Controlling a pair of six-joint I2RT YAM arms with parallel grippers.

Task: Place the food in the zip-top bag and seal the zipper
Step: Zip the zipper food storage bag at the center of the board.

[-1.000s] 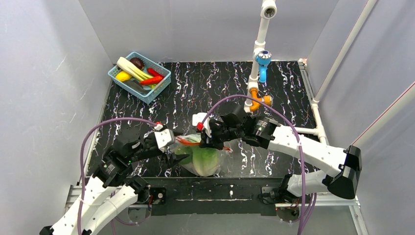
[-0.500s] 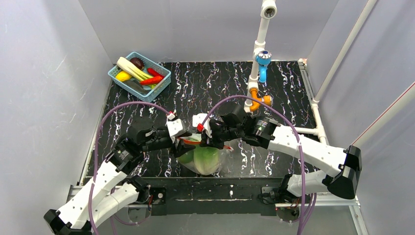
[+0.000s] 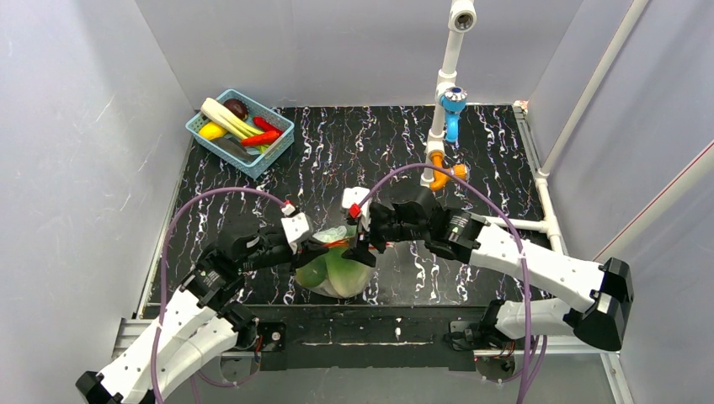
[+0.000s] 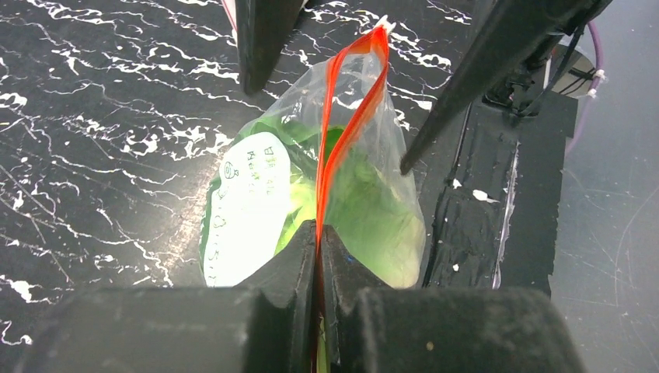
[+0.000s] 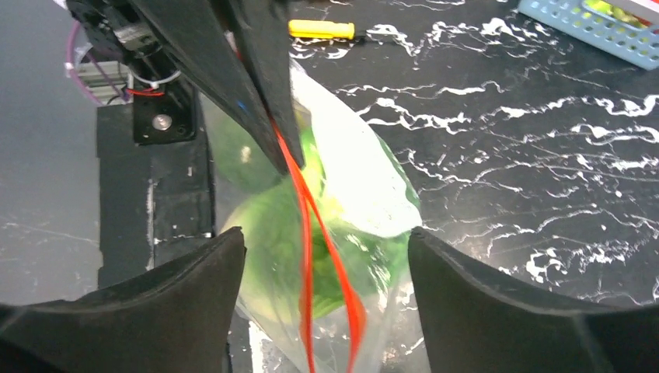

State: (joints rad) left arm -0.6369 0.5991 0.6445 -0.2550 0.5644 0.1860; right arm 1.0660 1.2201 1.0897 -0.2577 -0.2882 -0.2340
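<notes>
Left gripper [image 4: 319,235] is clamped tight on the red zipper [image 4: 342,132], pinching one end. Right gripper [image 5: 322,241] gapes wide, straddling the zip-top bag [image 5: 369,198] and gripping nothing. The green food [image 4: 373,221] sits inside the bag, near the marbled table's [image 4: 93,155] front edge.

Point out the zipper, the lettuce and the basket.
zipper [image 4: 321,202], left wrist view, on the lower stretch of the red strip.
lettuce [image 4: 373,217], left wrist view, on the green leaf to the right of that strip.
basket [image 3: 268,156], top external view, on its blue side wall.
</notes>
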